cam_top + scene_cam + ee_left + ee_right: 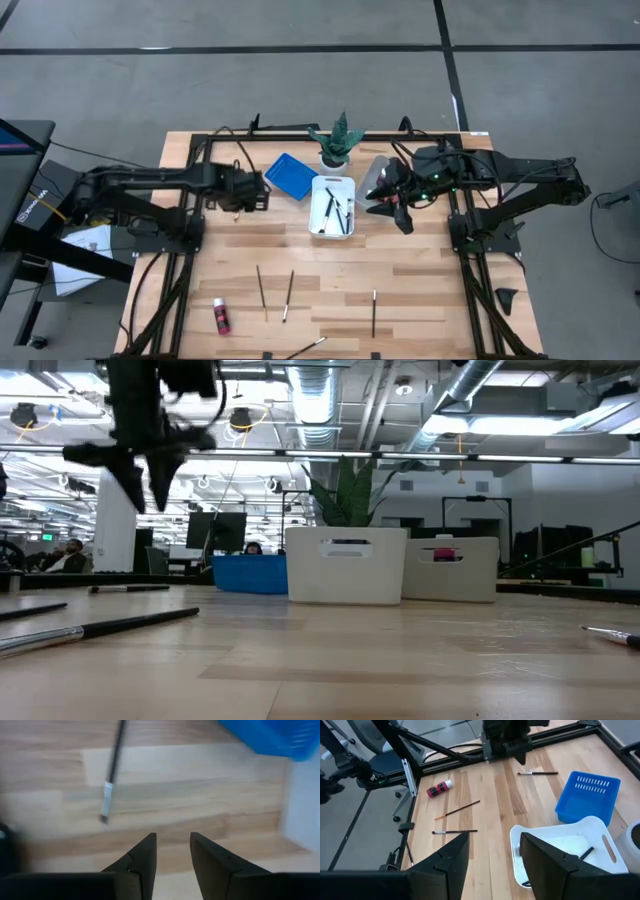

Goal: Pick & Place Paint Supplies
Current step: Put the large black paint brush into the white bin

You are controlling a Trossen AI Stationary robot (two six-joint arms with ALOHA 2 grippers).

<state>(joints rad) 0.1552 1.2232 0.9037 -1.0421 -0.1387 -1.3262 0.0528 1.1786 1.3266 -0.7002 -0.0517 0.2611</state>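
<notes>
The wooden surface (400, 270) carries everything, framed by a dark metal rail. At its far middle stand three trays: a white tray (333, 207) with a few dark-handled paintbrushes (328, 208) lying inside, a blue tray (291, 175) tilted beside it toward the left arm, and a grey tray (376, 176) on the other side, partly covered by the right arm. A small green potted plant (336, 140) stands just behind the white tray.

The left arm reaches in from its side, its left pincer (262, 190) near the blue tray. In its wrist view the two fingers (145, 860) stand a little apart with nothing between them, above bare wood; a loose dark-handled brush (112, 770) with a metal ferrule lies ahead of them, untouched.

The right pincer (385, 205) hovers beside the white tray's edge, over the grey tray. Its fingers (455, 855) are partly open and empty, and its wrist view looks down on the white tray and blue tray.

On the near half of the surface lie scattered brushes: two (262, 291) near each other, one (374, 312) apart toward the right arm's side, and one (306, 347) at the front edge. A small red bottle (221, 316) with a white cap lies on its side near the left front corner.
</notes>
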